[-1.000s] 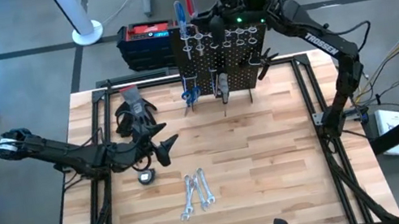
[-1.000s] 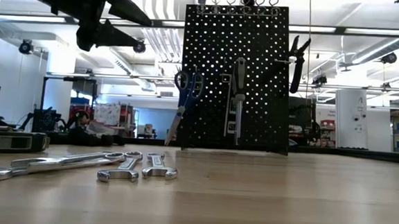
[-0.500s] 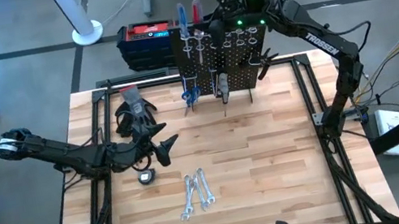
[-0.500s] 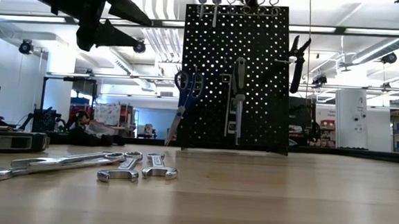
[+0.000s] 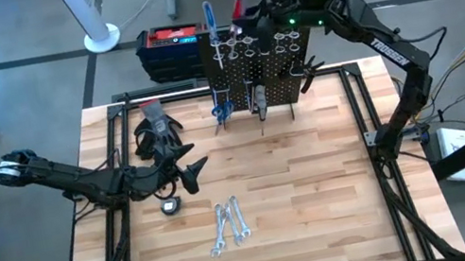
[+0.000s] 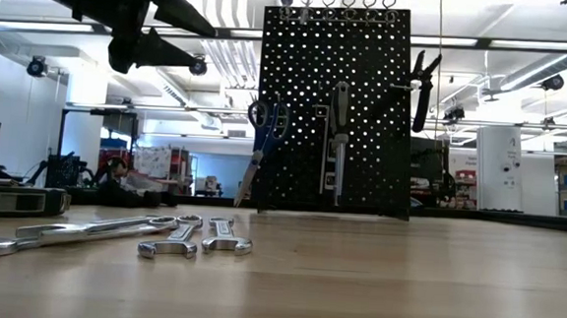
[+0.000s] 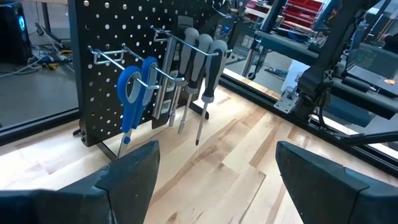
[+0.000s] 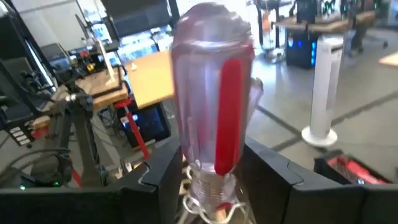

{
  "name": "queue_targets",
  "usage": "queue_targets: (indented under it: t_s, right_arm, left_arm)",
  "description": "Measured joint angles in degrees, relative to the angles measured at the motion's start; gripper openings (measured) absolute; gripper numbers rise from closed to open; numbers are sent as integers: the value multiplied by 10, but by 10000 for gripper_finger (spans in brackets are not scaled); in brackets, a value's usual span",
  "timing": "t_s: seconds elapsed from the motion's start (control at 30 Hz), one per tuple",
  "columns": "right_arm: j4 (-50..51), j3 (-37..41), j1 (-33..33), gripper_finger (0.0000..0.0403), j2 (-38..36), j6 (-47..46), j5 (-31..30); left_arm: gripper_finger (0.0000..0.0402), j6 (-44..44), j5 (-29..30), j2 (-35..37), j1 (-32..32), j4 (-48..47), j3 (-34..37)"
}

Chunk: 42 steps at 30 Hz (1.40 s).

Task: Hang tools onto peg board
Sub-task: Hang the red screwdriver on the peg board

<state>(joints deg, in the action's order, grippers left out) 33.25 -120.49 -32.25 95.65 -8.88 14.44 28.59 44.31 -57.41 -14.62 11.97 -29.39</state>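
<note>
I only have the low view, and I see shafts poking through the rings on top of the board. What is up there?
Observer: A blue screwdriver and a red screwdriver, with their handles above the peg board.
Operator: Where is the right end effector?
Observer: The right end effector is at the base of the red handle, which sits in a ring hook.
Operator: And the left one?
Observer: The left end effector hovers open and empty near the gloves.

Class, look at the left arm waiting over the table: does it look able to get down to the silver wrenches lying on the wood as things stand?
Probably yes. The left gripper hangs open just beyond the wrenches, which lie flat on bare table with nothing over them.
</note>
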Motion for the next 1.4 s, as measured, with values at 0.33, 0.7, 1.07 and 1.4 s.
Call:
queue_targets:
  t_s: [0.33, 0.7, 1.07, 1.4]
  right_arm:
    - [4, 5, 0, 135, 35, -2, 8]
    - [-10, 1, -5, 168, 37, 29, 5]
    - [-43, -1, -7, 230, 25, 59, -11]
    - [0, 12, 9, 243, -66, 74, -29]
  left_arm:
    - [311, 15, 1, -7, 0, 3, 0]
    - [311, 20, 1, -14, 0, 4, 0]
    - [311, 20, 2, -14, -2, 2, 0]
    - [311, 40, 2, -10, -18, -81, 0]
